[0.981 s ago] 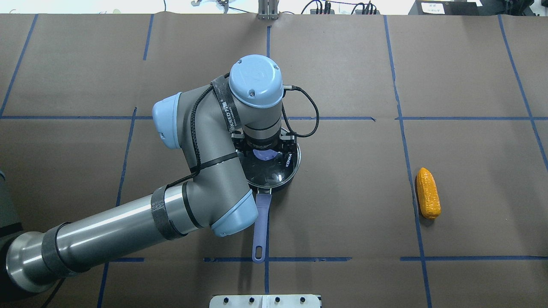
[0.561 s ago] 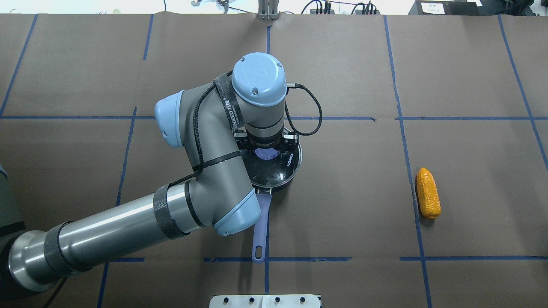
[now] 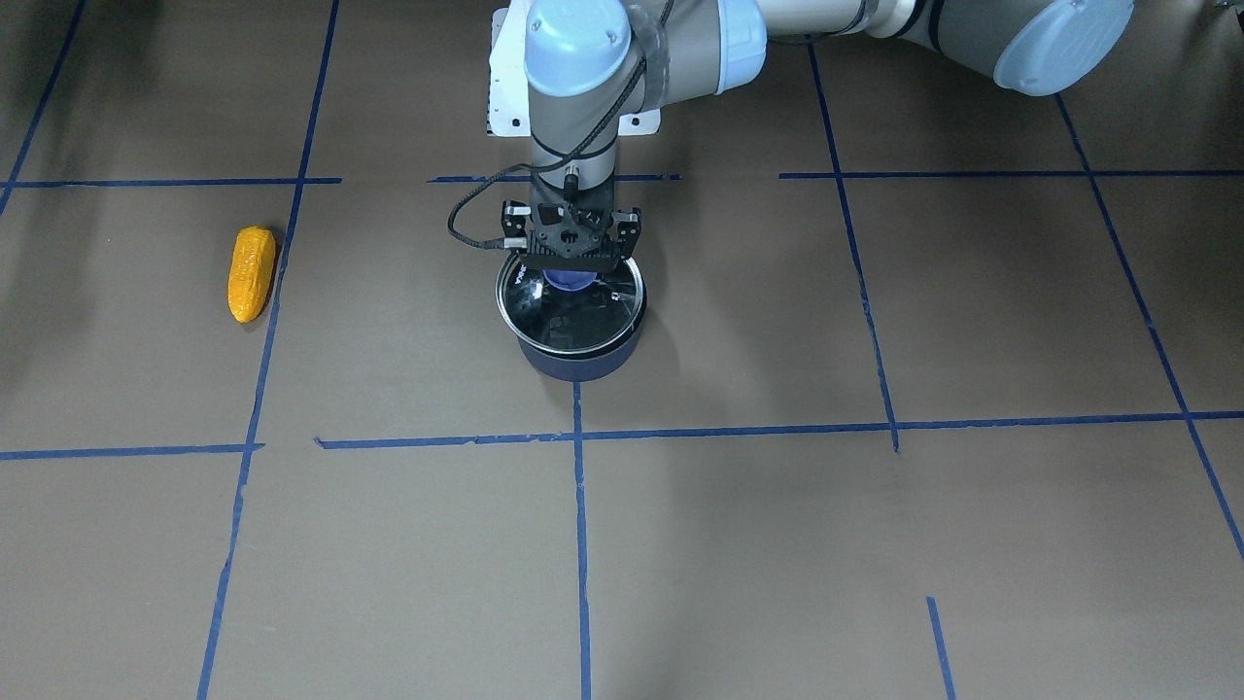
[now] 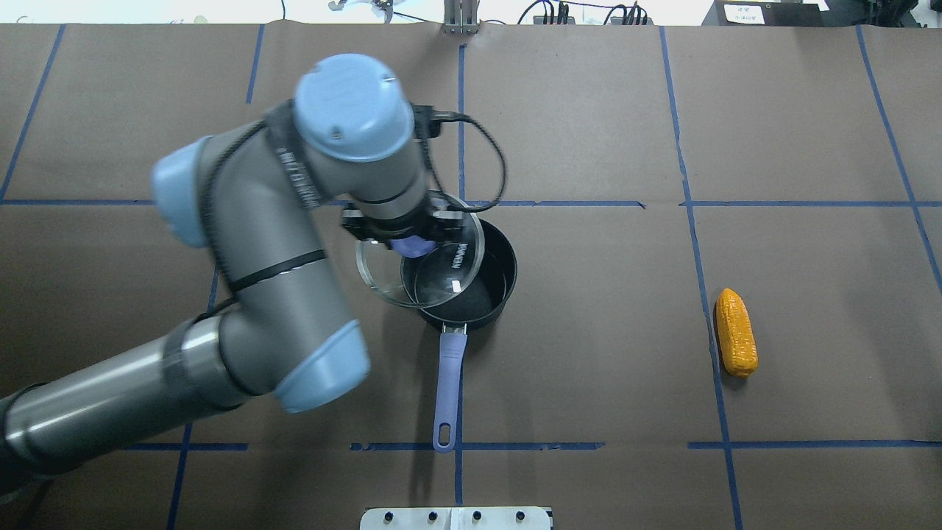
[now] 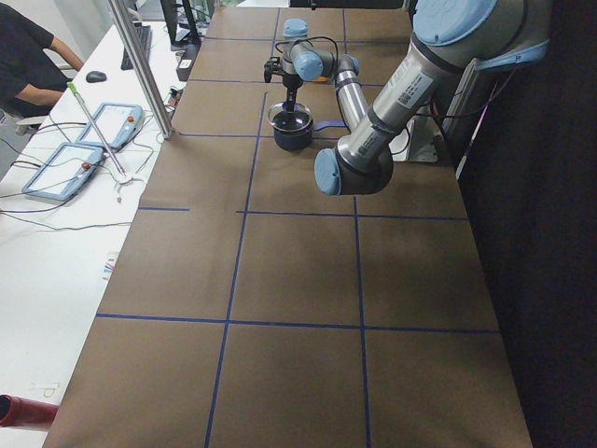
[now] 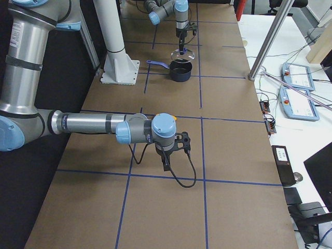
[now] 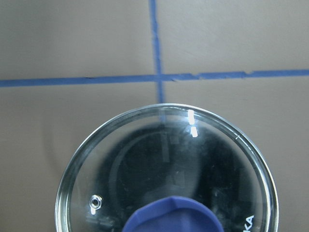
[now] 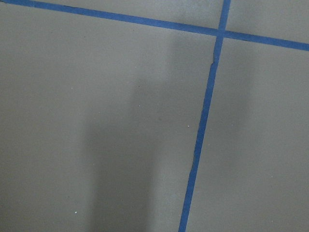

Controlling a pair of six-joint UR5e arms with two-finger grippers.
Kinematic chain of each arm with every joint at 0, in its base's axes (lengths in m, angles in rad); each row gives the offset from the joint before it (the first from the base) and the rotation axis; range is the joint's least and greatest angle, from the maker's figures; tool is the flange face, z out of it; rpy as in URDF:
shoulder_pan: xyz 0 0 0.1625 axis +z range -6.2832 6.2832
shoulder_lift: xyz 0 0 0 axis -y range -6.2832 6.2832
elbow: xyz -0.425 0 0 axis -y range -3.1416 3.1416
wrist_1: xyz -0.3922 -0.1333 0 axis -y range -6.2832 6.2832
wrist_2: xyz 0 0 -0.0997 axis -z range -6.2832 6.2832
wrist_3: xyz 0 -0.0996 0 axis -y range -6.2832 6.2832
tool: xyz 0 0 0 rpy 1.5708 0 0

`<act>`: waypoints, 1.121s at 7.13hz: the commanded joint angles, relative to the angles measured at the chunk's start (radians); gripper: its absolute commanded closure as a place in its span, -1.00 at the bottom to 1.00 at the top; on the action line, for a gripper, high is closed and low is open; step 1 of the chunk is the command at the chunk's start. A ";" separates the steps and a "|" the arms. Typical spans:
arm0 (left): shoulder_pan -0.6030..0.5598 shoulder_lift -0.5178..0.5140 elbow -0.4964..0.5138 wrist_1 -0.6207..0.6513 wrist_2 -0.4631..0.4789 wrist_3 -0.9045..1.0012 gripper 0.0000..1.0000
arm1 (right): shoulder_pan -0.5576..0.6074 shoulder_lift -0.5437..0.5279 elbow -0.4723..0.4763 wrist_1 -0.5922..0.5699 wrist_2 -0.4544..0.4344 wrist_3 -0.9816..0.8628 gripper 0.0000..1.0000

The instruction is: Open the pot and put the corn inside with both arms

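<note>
- Gripping the lid [image 4: 439, 278] by its purple-blue knob [image 4: 412, 249], my left gripper [image 4: 408, 239] has its fingers clenched on either side of the knob.
- The glass lid hangs level and clear of the pot [image 4: 506, 274]. It sits off toward the left edge of the table [image 4: 589, 353], so it covers only part of the pot's mouth, and the black inside is bare on the right.
- The pot stands near the middle of the table, with its long handle [image 4: 447, 383] pointing at the edge on my side.
- The corn [image 4: 737, 333] lies flat toward the table's right edge. It is well apart from the pot and touched by none of my fingers. Its length runs from my edge toward the far edge.
- My right gripper [image 6: 167, 162] hovers high over the table's right end. Only the side camera shows it, so I cannot tell whether its fingers are spread or closed.
- My right wrist camera shows just brown surface and blue tape lines [image 8: 205, 116].
</note>
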 commanded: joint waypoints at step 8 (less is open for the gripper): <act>-0.028 0.388 -0.005 -0.161 -0.124 0.205 0.82 | -0.042 0.001 0.000 0.000 0.003 0.007 -1.00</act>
